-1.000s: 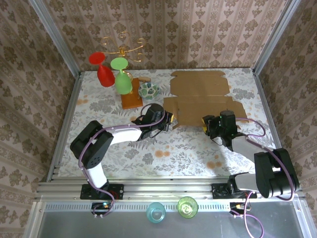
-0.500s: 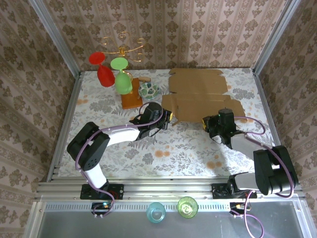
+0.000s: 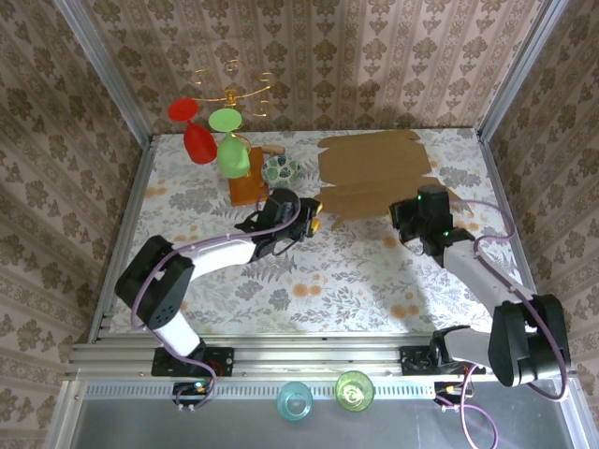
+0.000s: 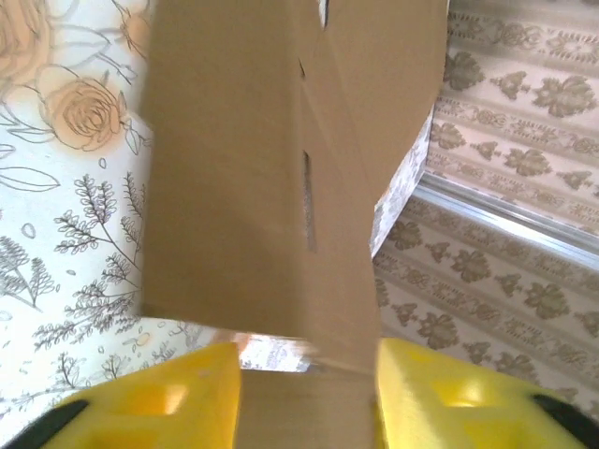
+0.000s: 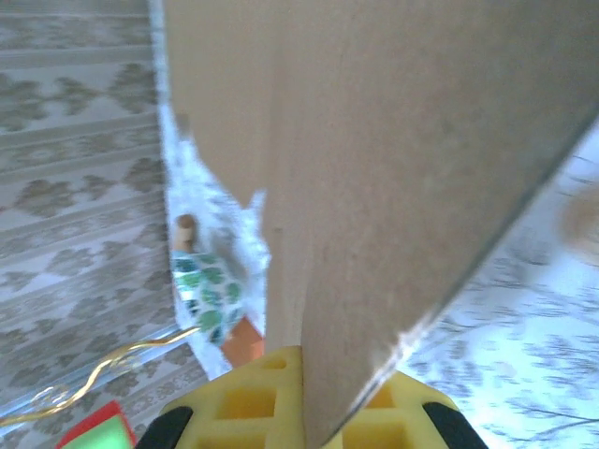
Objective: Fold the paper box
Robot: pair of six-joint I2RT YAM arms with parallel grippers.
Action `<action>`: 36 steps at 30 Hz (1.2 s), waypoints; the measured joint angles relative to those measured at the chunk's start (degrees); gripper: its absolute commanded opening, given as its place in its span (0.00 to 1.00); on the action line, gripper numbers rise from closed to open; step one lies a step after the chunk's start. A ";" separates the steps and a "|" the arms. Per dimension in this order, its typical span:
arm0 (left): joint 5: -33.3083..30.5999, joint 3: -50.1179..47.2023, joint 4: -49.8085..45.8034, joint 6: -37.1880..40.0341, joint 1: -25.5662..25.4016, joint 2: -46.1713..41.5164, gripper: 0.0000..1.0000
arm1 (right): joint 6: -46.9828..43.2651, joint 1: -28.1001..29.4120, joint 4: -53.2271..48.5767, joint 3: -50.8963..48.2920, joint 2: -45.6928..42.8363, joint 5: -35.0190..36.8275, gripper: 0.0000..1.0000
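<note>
The paper box [image 3: 374,173] is a flat tan cardboard sheet with flaps, lying at the back right of the table with its near edge raised. My right gripper [image 3: 409,217] is at that near edge on the right. In the right wrist view the cardboard [image 5: 421,140] stands edge-on, pinched between the yellow fingers, so the right gripper [image 5: 304,374] is shut on it. My left gripper [image 3: 312,223] is at the sheet's near left corner. In the left wrist view its fingers [image 4: 187,398] stand apart, so the left gripper [image 4: 307,374] is open with a cardboard flap [image 4: 243,168] lying between them.
A reddish wooden board [image 3: 251,190] and a green-patterned bowl [image 3: 280,169] sit just left of the box. Red [image 3: 197,136] and green [image 3: 230,145] glasses hang on a gold rack [image 3: 229,89] at the back left. Two cups [image 3: 296,400] stand below the table's front rail.
The right gripper moved toward the back with the sheet, whose near part lifted and folded up. The right gripper closed on the cardboard. The left gripper opened.
</note>
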 measured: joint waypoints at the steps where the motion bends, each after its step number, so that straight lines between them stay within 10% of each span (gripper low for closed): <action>1: 0.20 0.15 -1.77 1.62 0.63 -1.55 0.52 | -1.09 -0.04 -1.81 2.82 -0.57 0.46 0.00; 21: -12.11 0.70 -37.99 30.67 9.14 -36.26 0.48 | -7.78 5.40 -31.61 61.75 4.02 4.70 0.00; 36: -4.26 10.08 -40.26 36.63 12.92 -29.11 0.49 | 5.33 2.99 -23.02 54.95 32.17 0.44 0.00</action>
